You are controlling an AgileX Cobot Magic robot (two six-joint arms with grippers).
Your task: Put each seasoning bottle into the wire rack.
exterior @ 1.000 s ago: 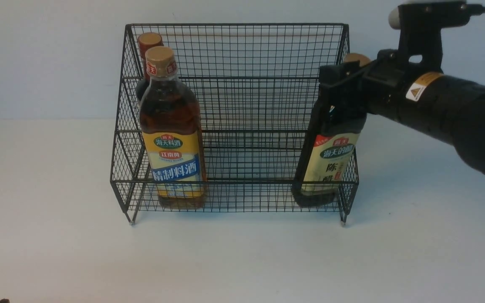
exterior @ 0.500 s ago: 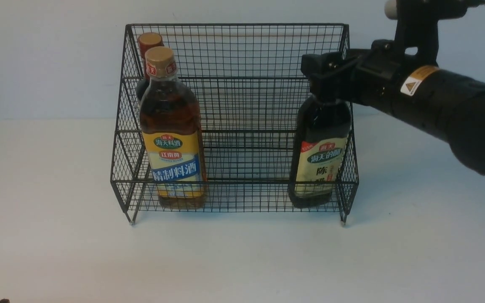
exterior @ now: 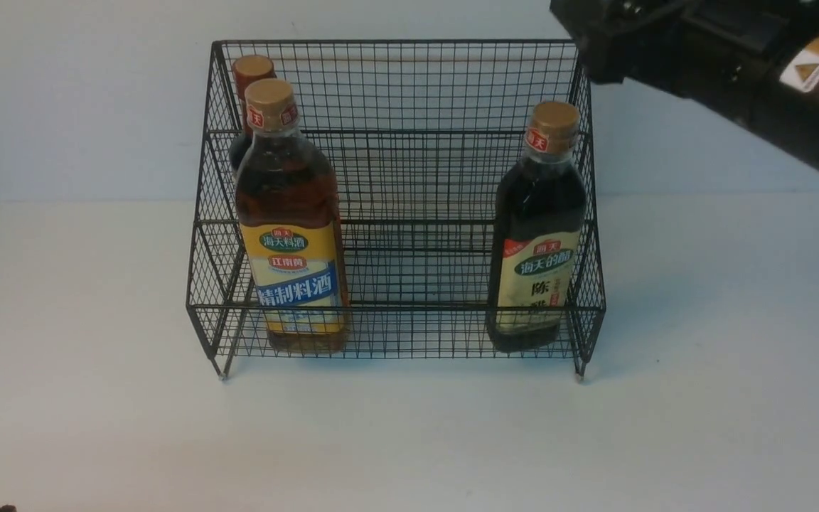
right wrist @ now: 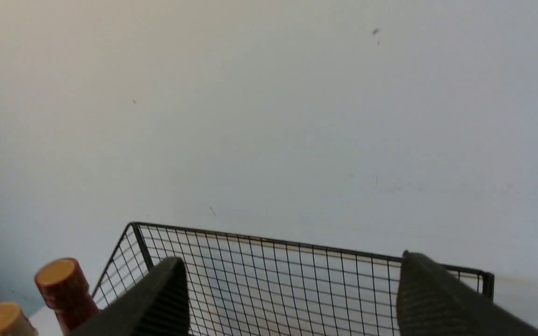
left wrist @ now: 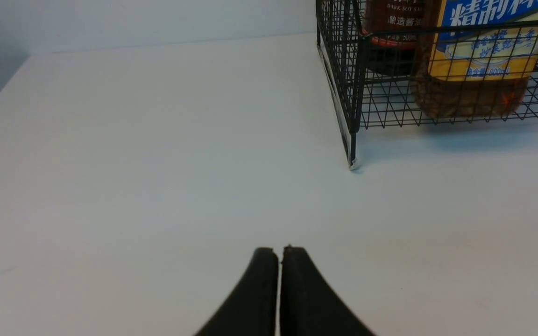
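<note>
The black wire rack [exterior: 409,92] stands mid-table. The amber bottle with the yellow-blue label [exterior: 288,227] stands upright on its lower tier at the left. The slim dark brown bottle with the red-brown cap [exterior: 252,75] stands behind it. The near-black bottle with the cream label [exterior: 539,235] stands upright on the lower tier at the right, free of any gripper. My right gripper [right wrist: 292,266] is open and empty, raised above the rack's right top corner. My left gripper [left wrist: 278,254] is shut and empty, low over the bare table, left of the rack [left wrist: 350,93].
A pale wall rises behind the rack. The white table [exterior: 97,427] spreads in front and to both sides. My right arm [exterior: 736,50] hangs over the rack's upper right corner.
My right gripper let go of the near-black bottle, which now stands in the rack, and rose up and to the right. The left gripper has not moved.
</note>
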